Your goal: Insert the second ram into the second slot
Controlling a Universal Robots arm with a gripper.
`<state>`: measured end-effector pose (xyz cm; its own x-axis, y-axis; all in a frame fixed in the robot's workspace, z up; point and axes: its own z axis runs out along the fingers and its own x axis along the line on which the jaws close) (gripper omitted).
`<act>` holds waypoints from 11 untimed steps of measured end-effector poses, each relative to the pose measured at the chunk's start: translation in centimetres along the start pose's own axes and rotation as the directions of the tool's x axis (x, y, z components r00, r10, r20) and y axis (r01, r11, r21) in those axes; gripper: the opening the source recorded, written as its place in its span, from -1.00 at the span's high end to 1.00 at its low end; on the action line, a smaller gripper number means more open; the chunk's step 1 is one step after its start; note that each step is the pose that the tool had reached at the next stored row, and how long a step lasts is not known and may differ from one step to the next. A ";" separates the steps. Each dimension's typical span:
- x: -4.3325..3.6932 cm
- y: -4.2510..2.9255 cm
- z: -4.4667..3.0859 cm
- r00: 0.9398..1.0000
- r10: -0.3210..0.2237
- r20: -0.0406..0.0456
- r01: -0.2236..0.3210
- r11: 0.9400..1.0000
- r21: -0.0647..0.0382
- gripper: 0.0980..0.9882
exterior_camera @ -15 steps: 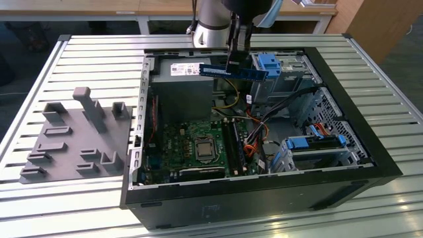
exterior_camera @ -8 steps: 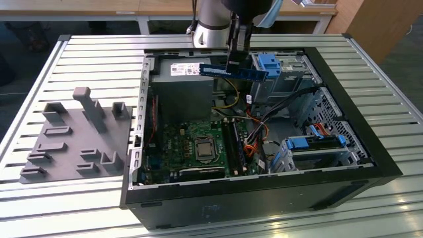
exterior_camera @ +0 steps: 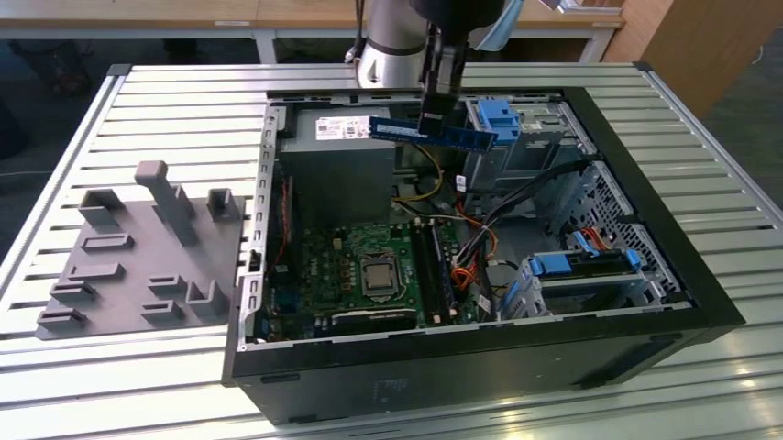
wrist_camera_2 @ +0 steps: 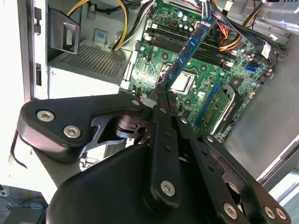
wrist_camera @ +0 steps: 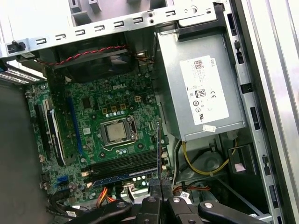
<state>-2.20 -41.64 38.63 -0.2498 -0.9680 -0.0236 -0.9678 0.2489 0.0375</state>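
The second ram (exterior_camera: 456,136) was seen as a blue strip set with darker chips, and the gripper (wrist_camera_2: 161,89) was finished in matte black with silver bolts. The motherboard (exterior_camera: 355,266) was coloured green, and the case (exterior_camera: 490,357) black. The grey power supply (wrist_camera: 201,88) was marked by a white label with black print. Yellow wires (wrist_camera: 205,168) and 1 red-and-black twisted pair (wrist_camera: 88,51) were noted. The table (exterior_camera: 159,101) was patterned in silver ribs. On the exterior view's left a plain grey fixture (exterior_camera: 135,266) was seen, and toward its right, blue latches (exterior_camera: 500,117).
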 end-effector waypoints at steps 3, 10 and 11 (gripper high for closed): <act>0.00 0.00 0.01 1.000 0.029 0.001 -0.029 1.000 0.001 0.96; 0.05 -0.01 0.05 0.993 0.119 0.004 -0.119 0.993 0.003 0.96; 0.12 -0.03 0.05 0.993 0.119 0.004 -0.119 0.993 0.003 0.96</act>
<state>-2.20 -41.75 38.58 -0.3638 -0.9312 -0.0228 -0.9311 0.3628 0.0373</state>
